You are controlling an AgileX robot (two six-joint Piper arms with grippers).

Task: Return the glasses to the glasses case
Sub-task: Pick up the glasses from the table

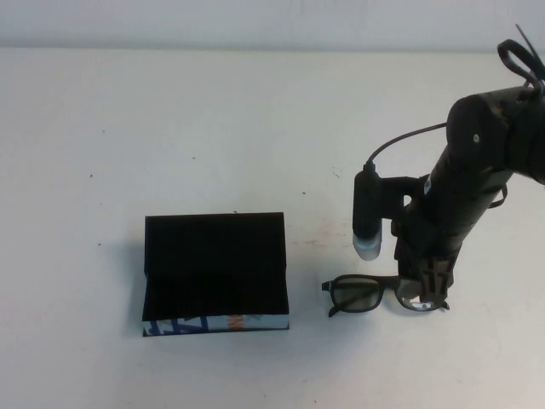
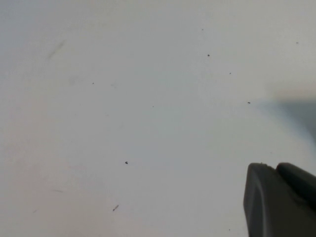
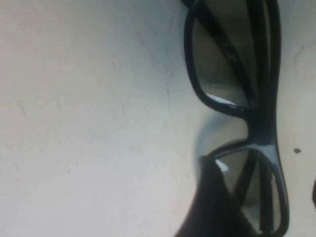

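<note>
Black and open, the glasses case (image 1: pixel 215 273) sits on the white table (image 1: pixel 213 128), its lid raised at the far side and its blue, white and orange front facing the robot. Just to its right lie the glasses (image 1: pixel 383 295), folded. The right gripper (image 1: pixel 430 285) is lowered over their right lens, one finger (image 3: pixel 217 207) beside the frame (image 3: pixel 261 123); it is open, not clamping them. The left gripper (image 2: pixel 279 200) hovers over bare table, its fingers' state unclear.

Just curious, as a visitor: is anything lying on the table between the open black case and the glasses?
No. In the high view, only bare white table separates the glasses case from the glasses. The right gripper is at the glasses' right lens; the left gripper is elsewhere.
</note>
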